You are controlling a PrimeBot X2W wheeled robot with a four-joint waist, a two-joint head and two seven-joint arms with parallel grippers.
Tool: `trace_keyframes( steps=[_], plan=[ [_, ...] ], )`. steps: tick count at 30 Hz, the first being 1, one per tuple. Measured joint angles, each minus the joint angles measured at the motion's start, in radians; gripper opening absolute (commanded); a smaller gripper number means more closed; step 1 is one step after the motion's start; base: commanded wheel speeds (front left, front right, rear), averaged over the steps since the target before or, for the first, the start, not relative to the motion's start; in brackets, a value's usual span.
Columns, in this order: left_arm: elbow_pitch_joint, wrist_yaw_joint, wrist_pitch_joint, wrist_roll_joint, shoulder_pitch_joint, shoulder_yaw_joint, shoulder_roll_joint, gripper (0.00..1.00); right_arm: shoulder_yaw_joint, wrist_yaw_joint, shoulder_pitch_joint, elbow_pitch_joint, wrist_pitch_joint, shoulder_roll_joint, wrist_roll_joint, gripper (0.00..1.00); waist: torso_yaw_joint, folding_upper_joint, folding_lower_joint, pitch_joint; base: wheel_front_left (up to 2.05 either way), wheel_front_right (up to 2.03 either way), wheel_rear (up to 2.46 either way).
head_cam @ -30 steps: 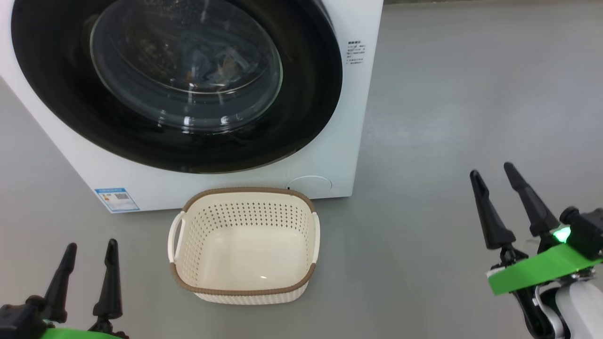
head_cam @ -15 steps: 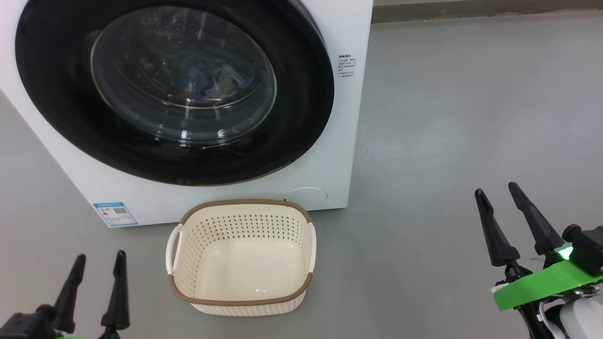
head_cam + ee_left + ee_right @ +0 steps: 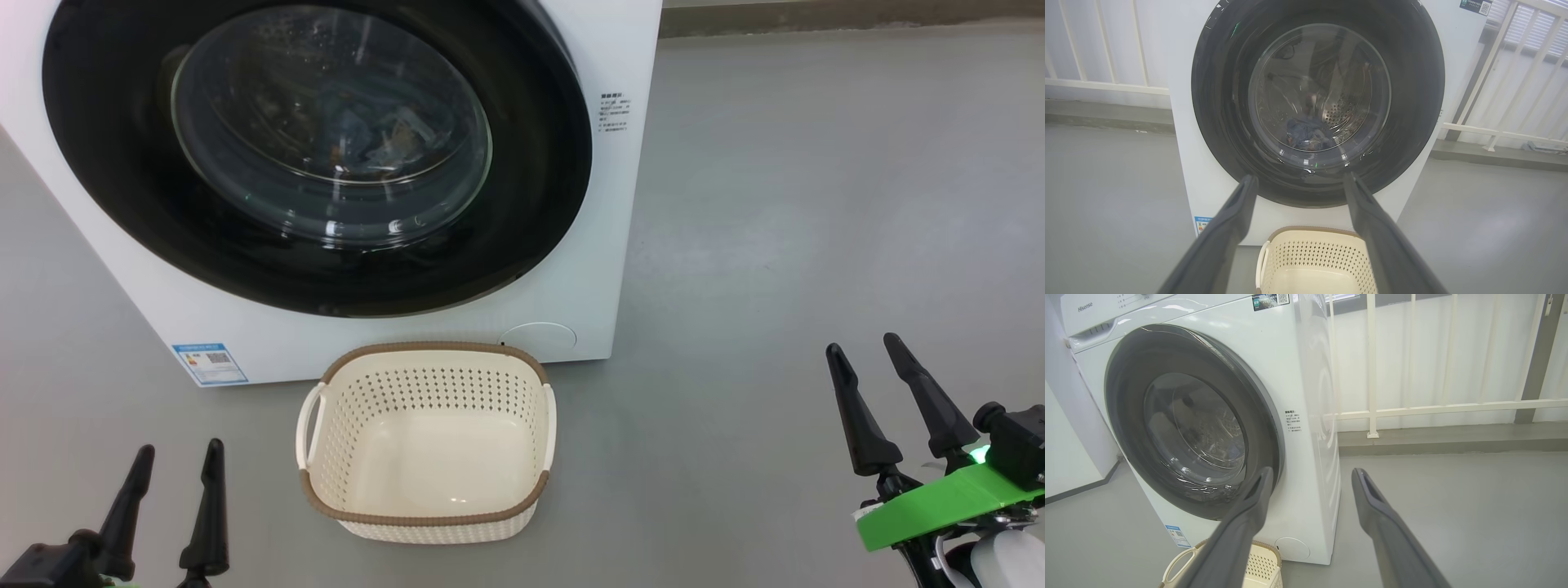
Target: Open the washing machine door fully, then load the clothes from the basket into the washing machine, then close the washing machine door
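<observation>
Grey floor (image 3: 775, 204) bears washing machine (image 3: 608, 245) and basket (image 3: 424, 516) (just beside)

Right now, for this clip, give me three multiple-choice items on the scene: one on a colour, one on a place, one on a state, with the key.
1. The basket has a rim that is: A brown; B blue; C green.
2. The clothes lie: A in the basket; B inside the washing machine; C on the floor.
3. The washing machine door is: A wide open; B shut; C off its hinges.

Key: A, a brown band rings the cream basket; B, blue fabric shows through the door glass and the basket is empty; B, the door sits flush on the machine's front.
</observation>
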Motion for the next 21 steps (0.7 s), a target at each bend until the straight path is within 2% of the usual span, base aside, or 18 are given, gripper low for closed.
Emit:
trace_keyframes(
  steps=[21],
  plan=[
    [-0.002, 0.000, 0.000, 0.001, 0.000, 0.001, 0.000, 1.00, 0.026, 0.000, -0.001, 0.022, 0.000, 0.000, -0.002, 1.00, 0.006, 0.0000, 0.0000, -0.010, 0.00, 0.00, 0.00]
  ],
)
